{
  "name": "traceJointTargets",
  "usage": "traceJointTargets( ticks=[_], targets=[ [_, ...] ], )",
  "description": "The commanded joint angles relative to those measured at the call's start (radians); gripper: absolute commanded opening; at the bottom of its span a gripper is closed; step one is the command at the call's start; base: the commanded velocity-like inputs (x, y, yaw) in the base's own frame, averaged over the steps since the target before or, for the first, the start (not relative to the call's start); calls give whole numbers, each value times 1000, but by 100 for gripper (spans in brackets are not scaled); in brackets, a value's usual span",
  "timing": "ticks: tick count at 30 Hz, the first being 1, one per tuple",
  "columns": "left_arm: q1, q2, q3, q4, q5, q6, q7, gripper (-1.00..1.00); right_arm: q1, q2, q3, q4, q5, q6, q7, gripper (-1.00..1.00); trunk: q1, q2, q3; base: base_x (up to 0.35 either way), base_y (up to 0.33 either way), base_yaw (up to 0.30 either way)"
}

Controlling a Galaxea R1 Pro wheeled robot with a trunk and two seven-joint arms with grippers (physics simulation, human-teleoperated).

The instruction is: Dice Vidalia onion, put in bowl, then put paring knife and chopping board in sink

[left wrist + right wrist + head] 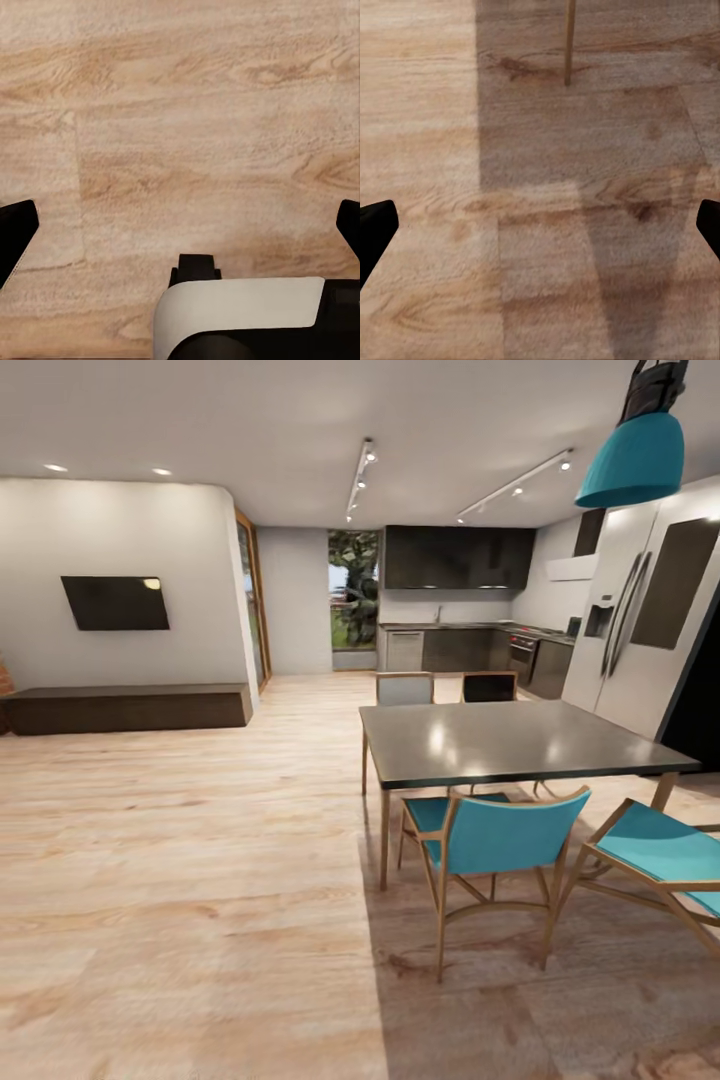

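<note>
I see the kitchen (455,615) far off, upper right of frame, past the dining table (510,740); both grippers' jaws wide open, nothing held, over wood floor (187,112).

Light wood-grain floor (180,840), teal chairs (500,840), dark grey dining table (510,740), glossy black kitchen (458,595) cabinets

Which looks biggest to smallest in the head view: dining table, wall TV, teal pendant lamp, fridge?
As they appear in the picture:
1. dining table
2. fridge, cut off by the picture's edge
3. teal pendant lamp
4. wall TV
</note>
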Motion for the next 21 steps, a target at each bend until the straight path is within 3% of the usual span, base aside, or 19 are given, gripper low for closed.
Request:
traceJointTargets(
  ticks=[1,12,21],
  targets=[
    [0,0,1,-1,1,-2,0,100,-1,0,0,1,0,-4,-1,100,0,-1,-1,0,277,186],
    [0,0,1,-1,1,-2,0,100,-1,0,0,3,0,-8,-1,100,0,-1,-5,4,280,198],
    [0,1,1,0,1,-2,0,100,-1,-1,0,5,0,-13,-1,100,0,-1,-8,190,231,108]
  ],
)
